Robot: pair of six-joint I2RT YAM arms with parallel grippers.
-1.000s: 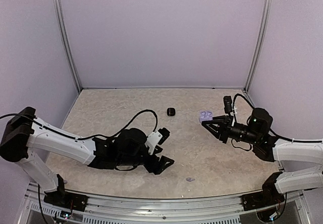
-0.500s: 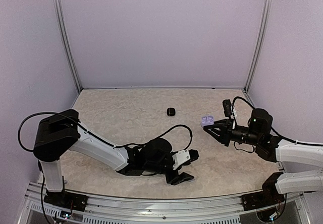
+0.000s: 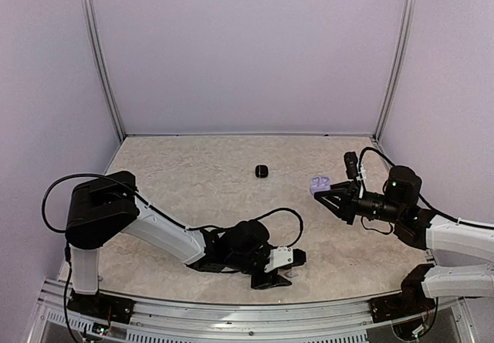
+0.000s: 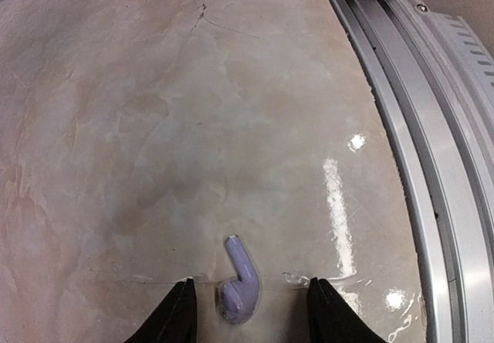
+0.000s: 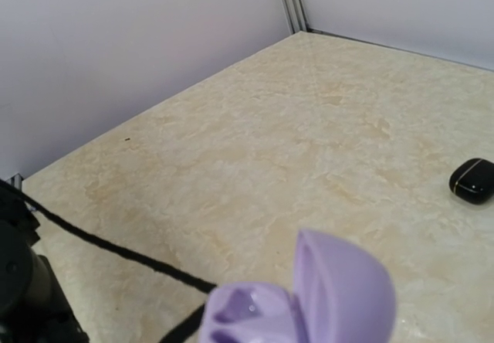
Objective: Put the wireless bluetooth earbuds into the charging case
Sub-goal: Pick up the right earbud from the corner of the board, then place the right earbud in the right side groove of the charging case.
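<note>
Left wrist view is showing the left end effector (image 4: 255, 316) hanging low with its jaws moderately wide. They are straddling a pale lavender short-stemmed plastic earbud (image 4: 238, 285) without touching it. The bud is lying flat on the beige marbled worktop (image 4: 139, 111), near the silver aluminium rail (image 4: 432, 173).

The step in hand looks like picking up this bud. The next move is calling for a gentle, centred close, since so tiny and smooth a piece could squirt out sideways. After that comes a carry away from the rail to the case.

Farther from the rail, the right end effector (image 3: 326, 194) is gripping the open lavender plastic charging case (image 3: 318, 182) and presenting it lid-up. I cannot tell what is sitting in its wells. Farthest from the rail, a small glossy black rounded case (image 3: 262, 171) is resting alone.

Compared with a second ago, the left arm has been swinging along and toward the rail, bringing its jaws over the bud that was lying exposed there. The held case has been drifting slightly rail-ward.
</note>
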